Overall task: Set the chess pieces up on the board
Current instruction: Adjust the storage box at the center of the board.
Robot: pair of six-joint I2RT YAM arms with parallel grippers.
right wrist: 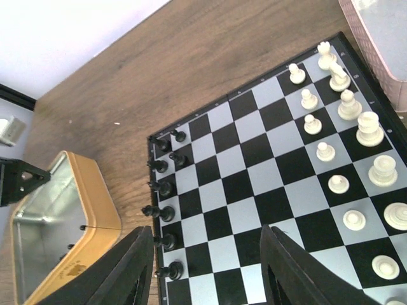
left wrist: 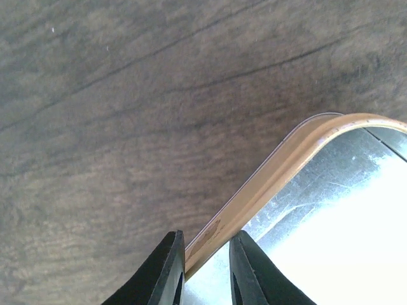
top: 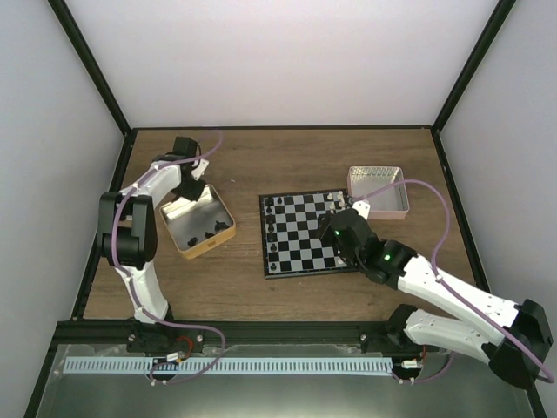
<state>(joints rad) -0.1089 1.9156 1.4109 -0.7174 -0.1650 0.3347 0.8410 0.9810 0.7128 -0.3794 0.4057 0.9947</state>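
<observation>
The board [top: 305,246] lies mid-table. Several black chess pieces [right wrist: 160,188] stand along its left edge, and white pieces [right wrist: 350,105] fill its right side. More black chess pieces [top: 207,232] lie loose in the tan tin [top: 226,228] on the left. My left gripper [top: 190,190] is at that tin's far corner. In the left wrist view its fingers [left wrist: 166,267] have closed in on either side of the tin's rim [left wrist: 286,162], one outside and one inside. My right gripper [right wrist: 206,232] hovers over the board's middle-right squares, open, with nothing between its fingers.
A pink tin [top: 383,203] stands just beyond the board's right corner, close to the right arm. Black frame rails run along the table's edges, with white walls behind. Bare wood lies between the tan tin and the board.
</observation>
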